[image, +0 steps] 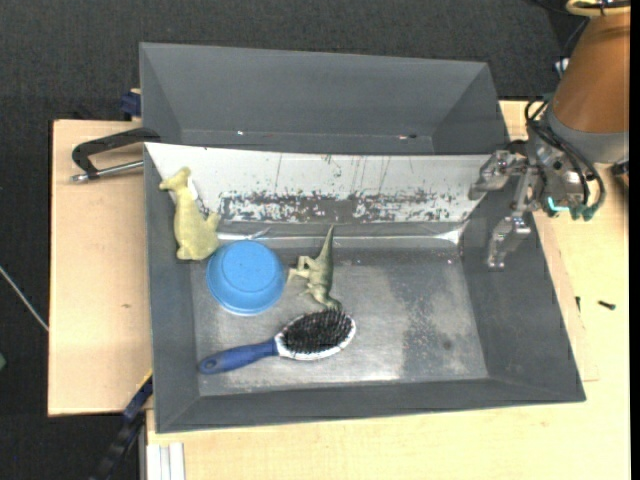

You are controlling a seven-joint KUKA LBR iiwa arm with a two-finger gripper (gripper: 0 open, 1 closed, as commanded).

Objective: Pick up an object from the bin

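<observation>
Nothing picked yet; the tool (505,236) hangs by the bin's (300,98) right wall, its grip impossible to tell, far from the brush (315,335) and bowl (244,277)

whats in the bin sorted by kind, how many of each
toy animals: 2 (yellow upright toy animal figure, pale green long-tailed toy dinosaur)
bowls: 1 (blue round plastic bowl)
brushes: 1 (blue-handled oval hairbrush with black bristles)
total: 4
</observation>
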